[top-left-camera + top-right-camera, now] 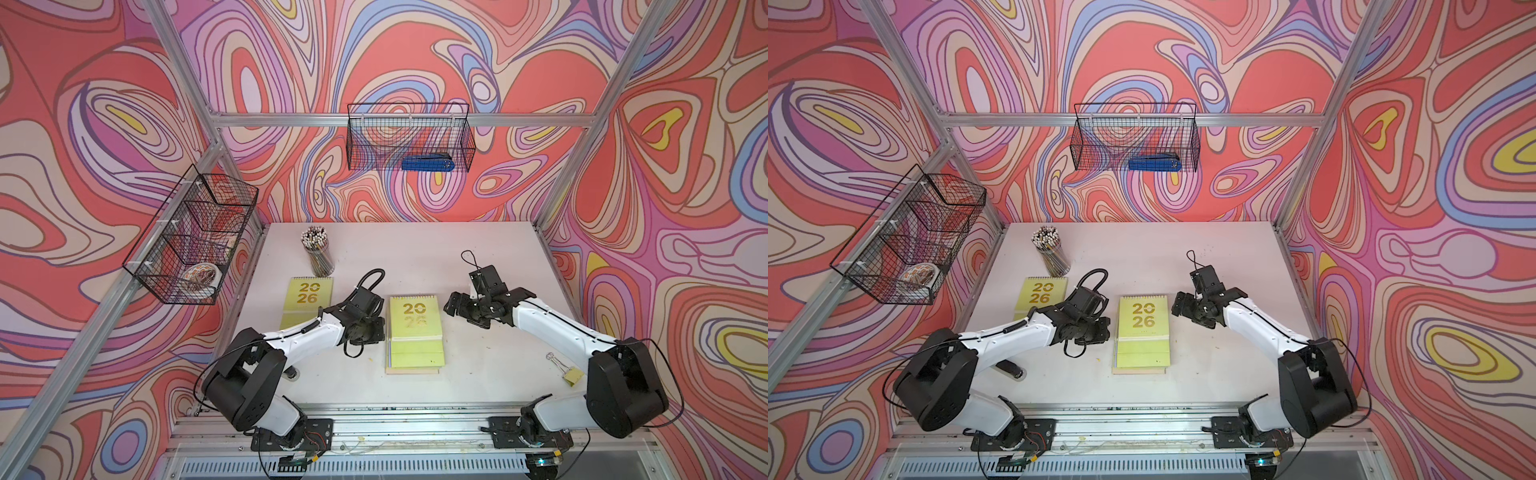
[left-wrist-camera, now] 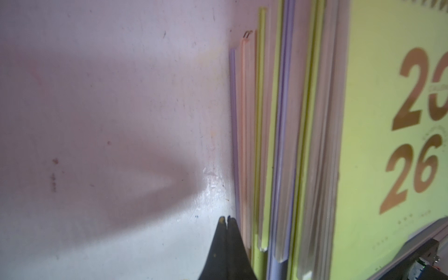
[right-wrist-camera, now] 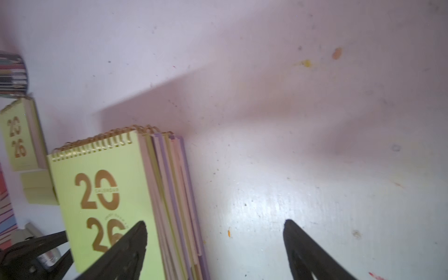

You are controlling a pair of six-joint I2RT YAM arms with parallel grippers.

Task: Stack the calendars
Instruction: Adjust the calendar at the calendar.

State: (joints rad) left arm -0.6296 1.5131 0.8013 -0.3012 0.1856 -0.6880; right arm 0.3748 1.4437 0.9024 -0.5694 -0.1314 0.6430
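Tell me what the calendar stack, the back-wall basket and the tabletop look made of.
Calendar stack: paper pages between matte card covers, judging by thin layered edges; gold metal-looking spiral binding, shiny foil-like numerals.
Back-wall basket: black wire mesh, probably coated metal.
Tabletop: hard painted or laminated board, pale, slightly glossy where light glares; which, unclear.

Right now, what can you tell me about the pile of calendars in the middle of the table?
The pile of calendars lies flat on the white table. Its top cover is yellow-green card with gold "2026" and a gold spiral along the far edge. Underneath, lavender, peach and yellow-green edges peek out, slightly uneven. The shut left gripper sits low beside one side, maybe touching. The open right gripper hovers by the other side, holding nothing.
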